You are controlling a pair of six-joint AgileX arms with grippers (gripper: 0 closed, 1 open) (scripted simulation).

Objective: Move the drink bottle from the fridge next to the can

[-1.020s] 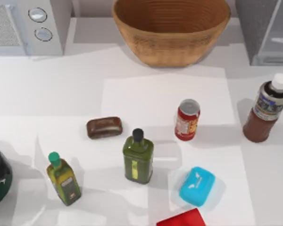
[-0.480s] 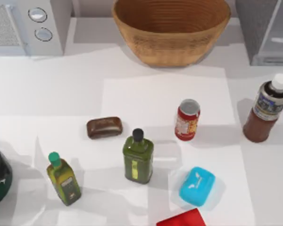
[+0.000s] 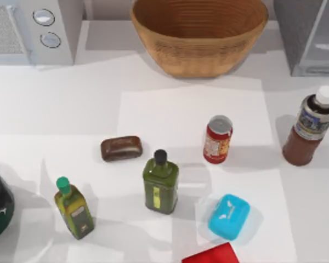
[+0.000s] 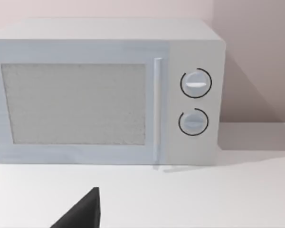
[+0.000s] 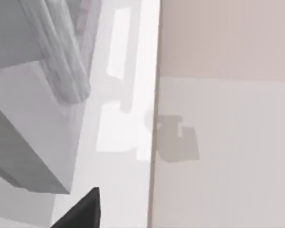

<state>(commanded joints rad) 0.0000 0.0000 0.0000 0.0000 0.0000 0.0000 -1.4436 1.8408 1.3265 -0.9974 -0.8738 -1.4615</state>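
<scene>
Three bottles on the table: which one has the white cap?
The drink bottle, tall, with reddish-brown liquid, at the table's right side beyond the can. The square olive bottle has a black cap; the small yellow-green bottle a green one.

In the left wrist view, the left arm's own hardware appears as a black wedge [image 4: 83, 213]. It is a flat, matt, evenly dark piece with one straight edge and one long slanted edge, the two meeting in a sharp corner. Its surface is plain, and it reads as a solid silhouette against the pale table; the rest of it runs out of the picture. In the right wrist view, the right arm shows a matching dark wedge [image 5: 83, 213] with the same black finish, the same straight and slanted edges and the same pointed corner. Whether either piece is a finger or part of the gripper housing cannot be told.
</scene>
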